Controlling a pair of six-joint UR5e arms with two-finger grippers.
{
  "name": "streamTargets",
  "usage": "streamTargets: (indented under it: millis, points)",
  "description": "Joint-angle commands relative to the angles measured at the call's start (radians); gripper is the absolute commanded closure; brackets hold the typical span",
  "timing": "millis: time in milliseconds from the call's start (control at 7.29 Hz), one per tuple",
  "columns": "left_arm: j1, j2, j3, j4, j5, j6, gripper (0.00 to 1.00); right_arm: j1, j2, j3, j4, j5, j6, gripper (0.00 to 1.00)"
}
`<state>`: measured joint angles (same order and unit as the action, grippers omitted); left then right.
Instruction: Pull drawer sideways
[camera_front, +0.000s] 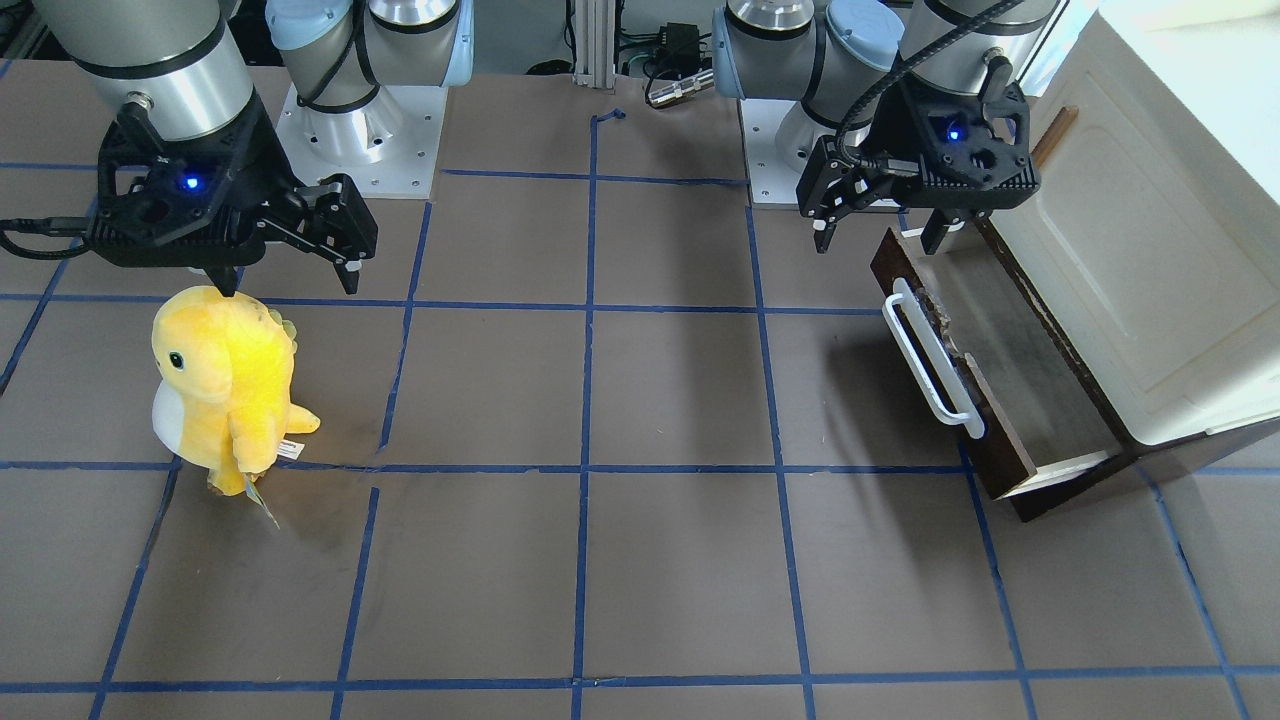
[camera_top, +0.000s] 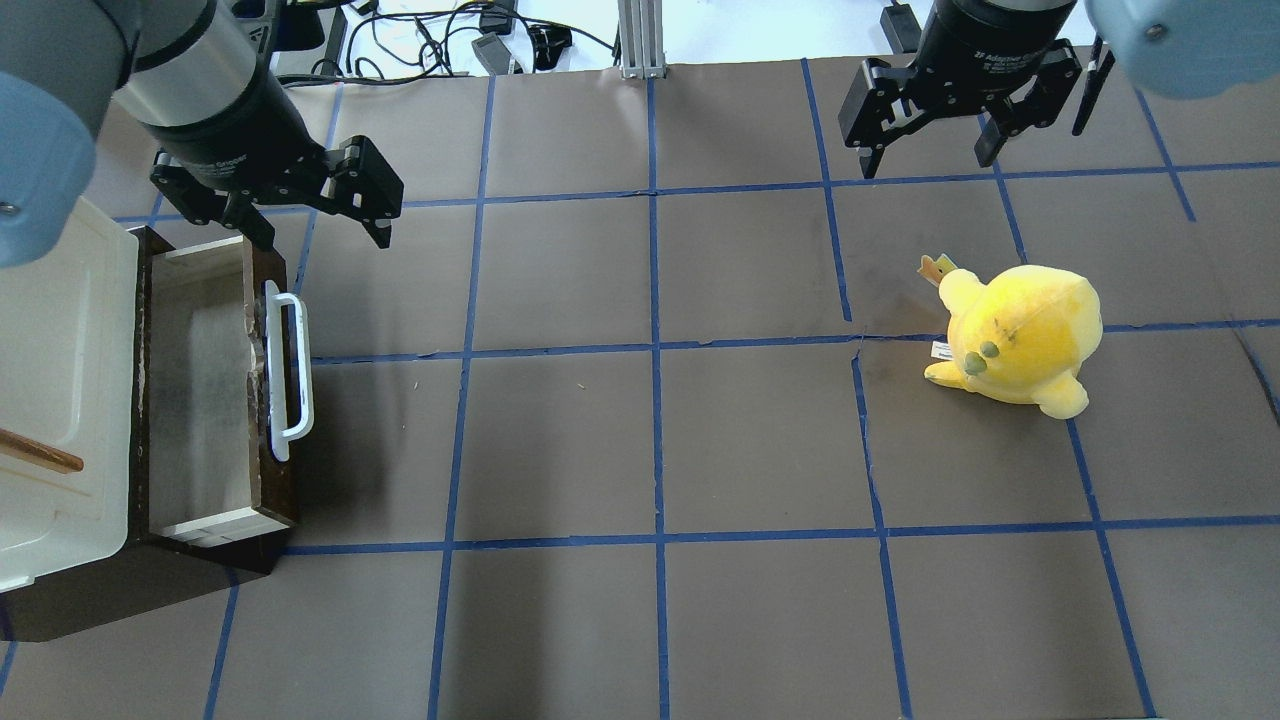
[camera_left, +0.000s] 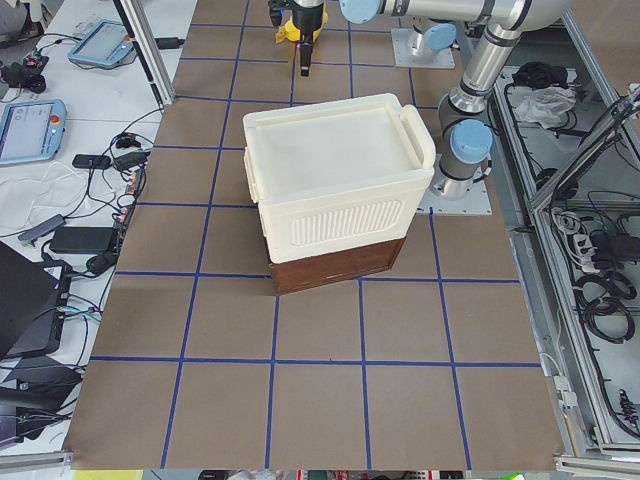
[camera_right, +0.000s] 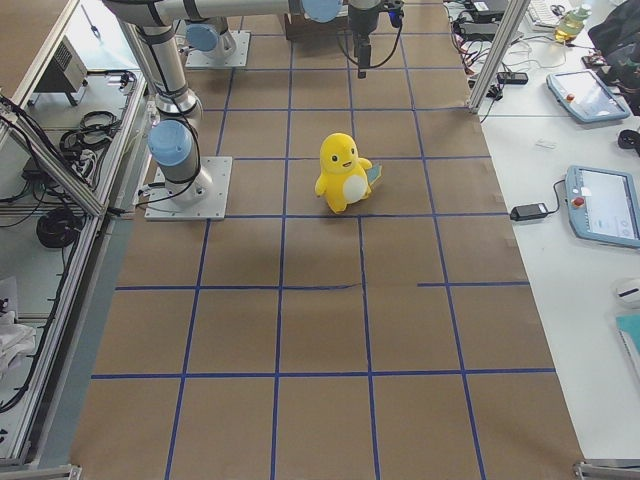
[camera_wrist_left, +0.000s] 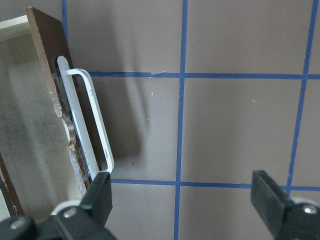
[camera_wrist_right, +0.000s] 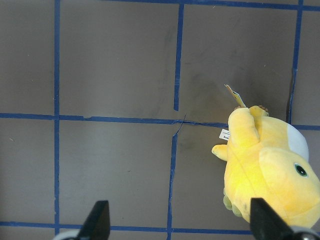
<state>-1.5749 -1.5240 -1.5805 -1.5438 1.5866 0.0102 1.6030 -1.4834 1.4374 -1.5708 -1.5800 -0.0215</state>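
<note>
The drawer (camera_front: 1010, 385) has a dark brown front, a long white bar handle (camera_front: 935, 360) and pale inner sides. It stands pulled out from under the cream cabinet (camera_front: 1130, 270). It also shows in the overhead view (camera_top: 200, 390) and the left wrist view (camera_wrist_left: 55, 95), with the handle (camera_wrist_left: 90, 120) in both. My left gripper (camera_front: 880, 240) is open and empty above the drawer's end nearest the robot base, touching nothing (camera_top: 322, 238). My right gripper (camera_front: 290, 285) is open and empty, far across the table (camera_top: 925, 165).
A yellow plush toy (camera_front: 225, 385) stands under and just in front of my right gripper; it also shows in the right wrist view (camera_wrist_right: 270, 170). The cabinet's dark brown base (camera_left: 335, 265) rests on the brown mat with blue tape lines.
</note>
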Motion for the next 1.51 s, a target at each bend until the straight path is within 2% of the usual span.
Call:
streamTargets:
  millis: [0, 137, 274, 685, 960, 1371]
  points:
    - [0.018, 0.015, -0.007, 0.01, -0.026, 0.043, 0.0, 0.0, 0.0, 0.0, 0.0, 0.0, 0.0, 0.0]
    - [0.021, 0.016, -0.007, 0.01, -0.028, 0.069, 0.0, 0.0, 0.0, 0.0, 0.0, 0.0, 0.0, 0.0]
    - [0.026, 0.016, -0.009, 0.01, -0.028, 0.174, 0.0, 0.0, 0.0, 0.0, 0.0, 0.0, 0.0, 0.0]
    - [0.053, 0.018, -0.003, 0.011, -0.03, 0.18, 0.0, 0.0, 0.0, 0.0, 0.0, 0.0, 0.0, 0.0]
    - [0.085, 0.022, -0.006, 0.011, -0.075, 0.177, 0.0, 0.0, 0.0, 0.0, 0.0, 0.0, 0.0, 0.0]
    - [0.081, 0.036, -0.012, 0.013, -0.051, 0.174, 0.0, 0.0, 0.0, 0.0, 0.0, 0.0, 0.0, 0.0]
